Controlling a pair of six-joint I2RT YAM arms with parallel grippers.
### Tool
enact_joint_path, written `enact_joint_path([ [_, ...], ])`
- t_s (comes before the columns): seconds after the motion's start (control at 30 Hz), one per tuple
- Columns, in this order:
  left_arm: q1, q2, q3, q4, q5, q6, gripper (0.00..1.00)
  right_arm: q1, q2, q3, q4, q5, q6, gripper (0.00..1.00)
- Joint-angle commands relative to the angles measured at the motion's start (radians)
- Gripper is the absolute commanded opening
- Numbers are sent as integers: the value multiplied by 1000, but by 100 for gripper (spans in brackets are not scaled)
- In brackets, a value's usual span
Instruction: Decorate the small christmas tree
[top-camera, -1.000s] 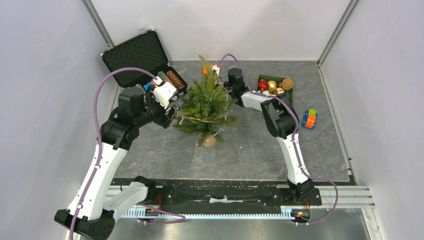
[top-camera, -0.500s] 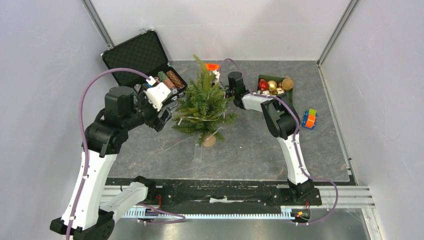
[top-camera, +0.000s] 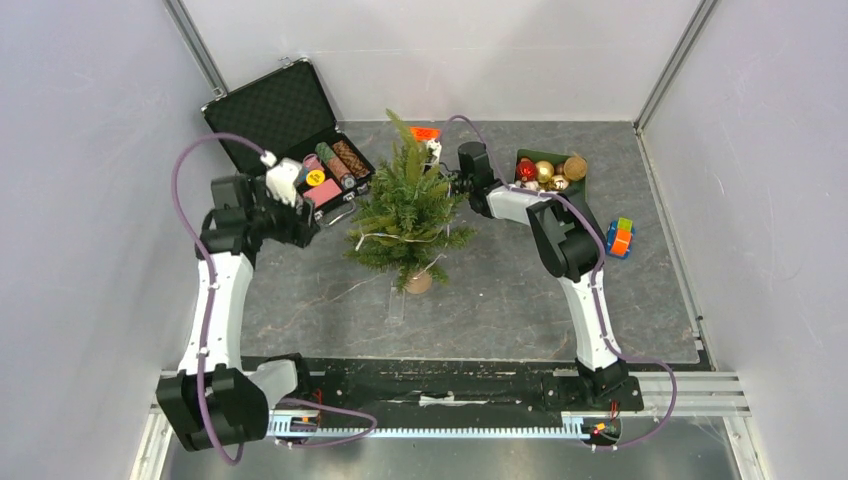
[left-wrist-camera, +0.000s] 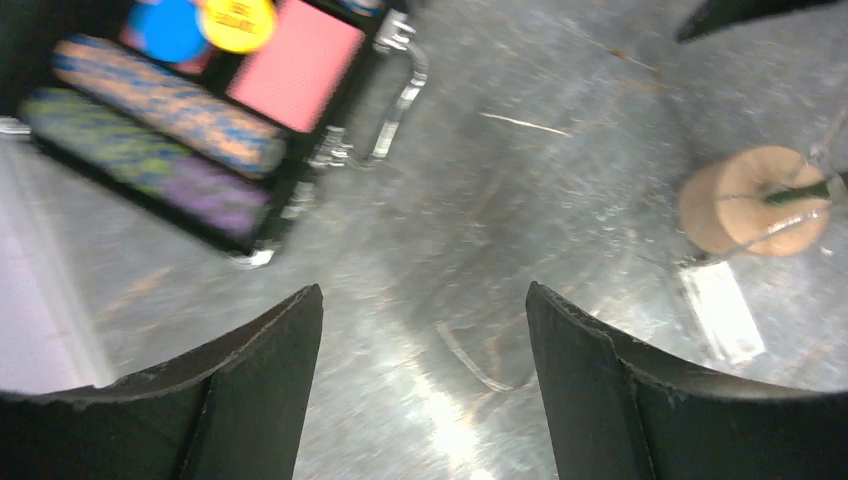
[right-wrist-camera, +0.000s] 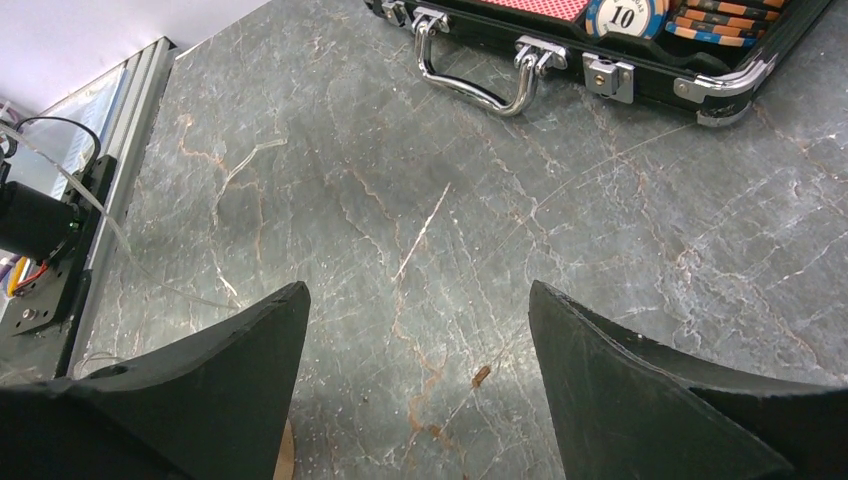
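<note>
A grey, marbled surface (top-camera: 500, 290) is enclosed by pale walls (top-camera: 80, 150) on three sides, and a metal rail (top-camera: 450, 385) is fixed along its near edge. Two arms, one case, one tree, one tray and one cube are counted.

At the far left an open black briefcase (top-camera: 275, 105) is set, its lid raised. Four striped rows of chips (left-wrist-camera: 160, 120) are laid in it, with one red deck (left-wrist-camera: 295, 65) and loose yellow and blue chips between them. The left hand (left-wrist-camera: 422, 295) is held above bare surface just in front of the case, its fingers spread wide and nothing gripped.

The small christmas tree (top-camera: 405, 205) is stood upright at the centre on its round wooden base (top-camera: 420, 283), and a thin pale strand is draped over its branches.

The right hand (right-wrist-camera: 417, 290) is held beside the tree's upper right, likewise spread and empty.

Further right, a green tray (top-camera: 582, 178) is filled with baubles (top-camera: 545, 172): one red, several gold and one brown ball. A multicoloured cube (top-camera: 619, 238) is placed near the tray, apart from it.
</note>
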Motion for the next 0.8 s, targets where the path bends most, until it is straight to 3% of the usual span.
enact_joint_path([
  [0.0, 35, -100, -271, 367, 431, -105, 79, 5, -90, -38, 18, 4, -31, 83],
  [0.1, 35, -115, -443, 649, 536, -169, 76, 5, -99, -55, 20, -1, -38, 83],
  [0.23, 18, -14, -460, 638, 640, -79, 73, 4, -105, -75, 32, -3, -38, 83],
  [0.4, -106, 48, -495, 697, 582, -27, 75, 5, -109, -93, 57, -3, -29, 83],
  [0.53, -113, 83, -495, 710, 560, -14, 72, 5, -108, -104, 98, -13, 11, 82],
  [0.6, -113, 101, -487, 688, 568, -1, 60, 5, -110, -112, 122, -17, 33, 82],
  [0.7, -114, 92, -484, 689, 567, 17, 16, 6, -115, -126, 163, -24, 66, 82],
  [0.73, -114, 88, -484, 702, 557, 20, 6, 6, -115, -129, 175, -28, 73, 81],
  [0.77, -114, 85, -486, 731, 543, 8, 3, 7, -115, -128, 183, -36, 76, 81],
])
